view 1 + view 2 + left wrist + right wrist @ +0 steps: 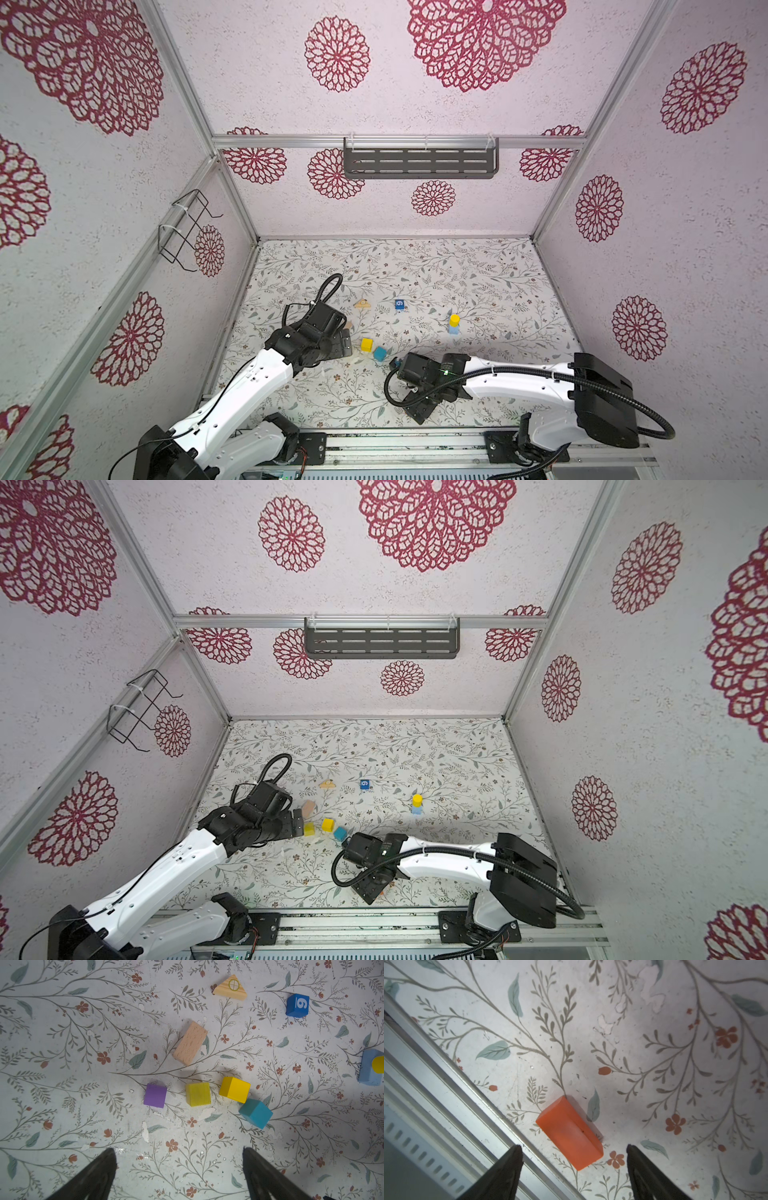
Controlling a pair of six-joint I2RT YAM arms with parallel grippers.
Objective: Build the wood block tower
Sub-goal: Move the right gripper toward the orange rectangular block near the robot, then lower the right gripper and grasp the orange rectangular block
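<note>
Black fingers (508, 1167) of my right pincer (574, 1146) are standing apart around a smooth orange block (569, 1134), clamping nothing.

Round-edged and matte, that block is lying flat on the table (654, 1095) just beside the aluminium front rail (436, 1072), touching neither finger. My left pincer (178, 1148) is also gaping wide, hanging over loose pieces: a purple cube (155, 1095), an olive-yellow cube (198, 1094), a glossy yellow cube (234, 1089) just beside a teal cube (256, 1113), a raw beech slab (190, 1043), a grained triangle (230, 988) stamped with a circle, and a blue cube (297, 1005) marked "6". The wood block tower (454, 325) is standing right of centre, well apart from both pincers: a yellow cylinder (454, 319) upright on a pale blue block (454, 331). Floral print, chipped in spots, is covering the table; textured pale walls (665, 249) are carrying crimson rosettes (337, 54).
</note>
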